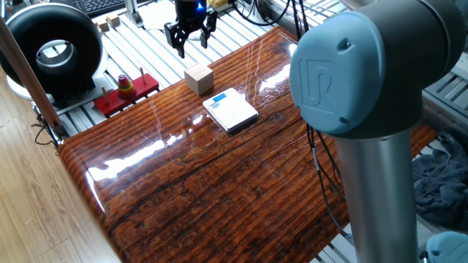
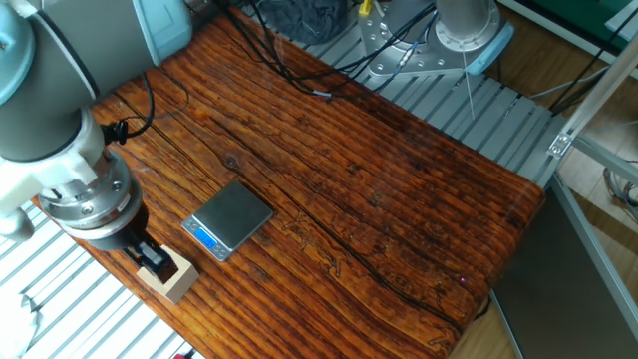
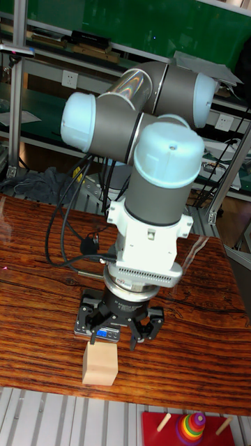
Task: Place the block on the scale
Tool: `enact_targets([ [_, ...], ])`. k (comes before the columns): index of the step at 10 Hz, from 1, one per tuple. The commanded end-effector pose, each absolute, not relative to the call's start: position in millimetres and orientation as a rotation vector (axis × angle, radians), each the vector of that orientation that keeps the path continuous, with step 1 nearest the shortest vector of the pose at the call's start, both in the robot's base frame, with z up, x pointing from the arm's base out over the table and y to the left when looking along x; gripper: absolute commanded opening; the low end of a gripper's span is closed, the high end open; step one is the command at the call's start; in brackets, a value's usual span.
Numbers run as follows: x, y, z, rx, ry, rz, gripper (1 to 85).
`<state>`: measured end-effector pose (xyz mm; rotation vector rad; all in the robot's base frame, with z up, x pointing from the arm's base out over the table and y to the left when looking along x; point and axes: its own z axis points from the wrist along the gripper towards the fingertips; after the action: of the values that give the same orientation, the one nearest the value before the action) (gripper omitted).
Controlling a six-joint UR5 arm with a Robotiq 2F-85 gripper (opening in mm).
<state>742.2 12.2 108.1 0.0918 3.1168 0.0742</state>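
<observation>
One arm is working here, and its jaws [image 1: 189,34] are standing open, holding nothing. They are hanging in the air above the block [image 1: 199,78], a little toward the back edge of the surface [image 1: 241,190]. In the other fixed view the jaws [image 2: 152,257] are looking as if they are right over the block [image 2: 169,279], but the first fixed view is showing a clear gap of air between them. In the tall fixed view the block [image 3: 100,363] is sitting just under the fingers [image 3: 134,336].

The block is sitting flat near the back edge of the surface. It is a cube, so it is not having any long side to worry about. The scale [image 1: 230,110] is lying just beside the block, not touching it, with its blue strip [image 2: 204,239] on the end nearest the block.

I am thinking the jaws are needing to go almost straight down, close on the block, lift it and move it sideways over the scale.
</observation>
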Motion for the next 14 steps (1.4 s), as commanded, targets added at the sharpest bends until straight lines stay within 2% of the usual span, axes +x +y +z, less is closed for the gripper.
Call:
enact_targets([
  [1, 750.4, 16.0, 91.0, 0.128, 3.089, 0.09, 66.0],
  [7, 747.0, 8.9, 66.5, -0.003, 3.098, 0.061, 73.0],
  [14, 731.4, 13.7, 55.3, -0.182, 3.139, 0.035, 73.3],
])
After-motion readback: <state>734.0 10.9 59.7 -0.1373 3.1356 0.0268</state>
